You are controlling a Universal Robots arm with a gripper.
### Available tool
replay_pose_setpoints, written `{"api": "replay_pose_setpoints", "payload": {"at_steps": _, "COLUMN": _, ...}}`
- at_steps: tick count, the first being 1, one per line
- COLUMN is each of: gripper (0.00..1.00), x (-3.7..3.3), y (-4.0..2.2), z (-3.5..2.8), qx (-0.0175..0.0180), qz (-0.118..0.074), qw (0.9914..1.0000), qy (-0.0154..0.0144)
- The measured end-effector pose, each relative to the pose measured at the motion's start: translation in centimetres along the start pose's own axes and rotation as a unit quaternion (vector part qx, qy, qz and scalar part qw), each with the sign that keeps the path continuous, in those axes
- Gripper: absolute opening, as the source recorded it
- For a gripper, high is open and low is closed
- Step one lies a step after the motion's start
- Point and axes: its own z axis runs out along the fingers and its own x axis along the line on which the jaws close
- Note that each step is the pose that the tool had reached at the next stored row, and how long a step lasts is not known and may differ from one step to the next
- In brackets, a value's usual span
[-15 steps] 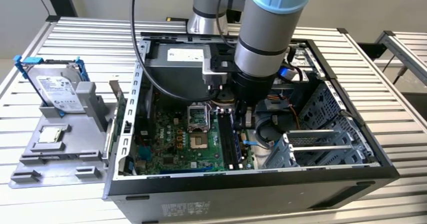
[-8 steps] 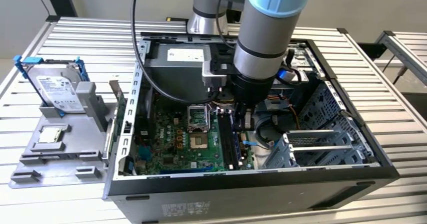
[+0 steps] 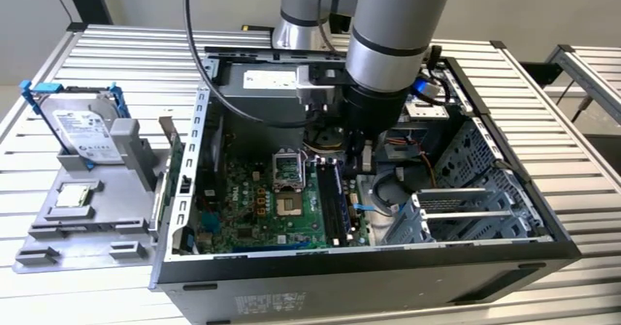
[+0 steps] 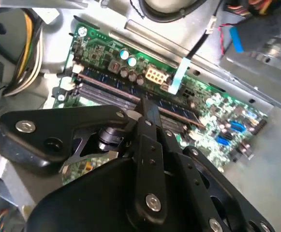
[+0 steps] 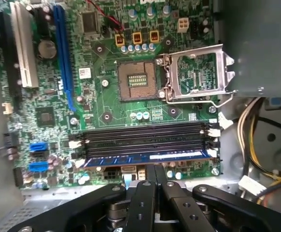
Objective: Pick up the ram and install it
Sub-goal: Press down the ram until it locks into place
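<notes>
Ram point(image 5: 147, 157) seated in slot nearest gripper point(image 5: 154, 170), long axis crosswise to fingers; gripper pressed together, empty, just beside ram edge.

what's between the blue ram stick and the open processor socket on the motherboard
In the first wrist view, empty black memory slots lie between the ram and the processor socket, plus a strip of green board with small capacitors.
</notes>
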Motion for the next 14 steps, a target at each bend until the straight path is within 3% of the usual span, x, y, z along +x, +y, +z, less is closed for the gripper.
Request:
{"api": "replay_pose_setpoints", "payload": {"at_steps": 6, "gripper": 0.00, "x": 0.10, "y": -0.06, "z": -2.63, "qx": -0.0002, "qz": 0.000, "qw": 1.00000, "qy": 0.0000}}
{"api": "replay_pose_setpoints", "payload": {"at_steps": 14, "gripper": 0.00, "x": 0.10, "y": -0.06, "z": -2.70, "qx": -0.0003, "qz": 0.000, "qw": 1.00000, "qy": 0.0000}}
